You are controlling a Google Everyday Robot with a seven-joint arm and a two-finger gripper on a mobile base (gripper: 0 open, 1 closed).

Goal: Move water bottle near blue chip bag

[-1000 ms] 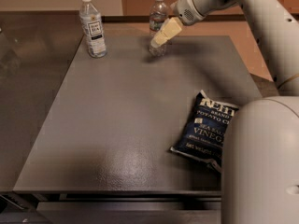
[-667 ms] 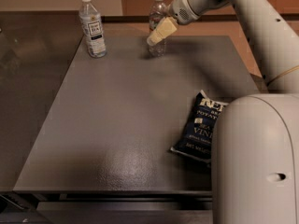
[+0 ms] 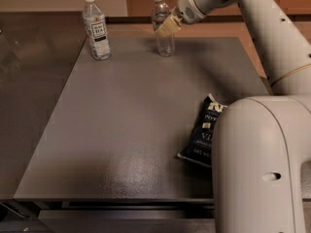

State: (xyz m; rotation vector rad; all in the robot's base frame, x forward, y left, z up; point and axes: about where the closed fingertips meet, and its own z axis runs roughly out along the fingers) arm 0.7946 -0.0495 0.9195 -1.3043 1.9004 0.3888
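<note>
At top centre of the frame, the gripper (image 3: 167,26) is meeting the upright water bottle (image 3: 165,45) — whether it is grasping cannot be told — while the blue chip bag (image 3: 201,140) is lying lower right, well apart.

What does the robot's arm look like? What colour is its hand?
The arm is fat, smooth white tubes with tiny dark holes and a thin yellow ring. Its gripper, at the far edge of the table by the water bottle, is creamy yellow.
</note>
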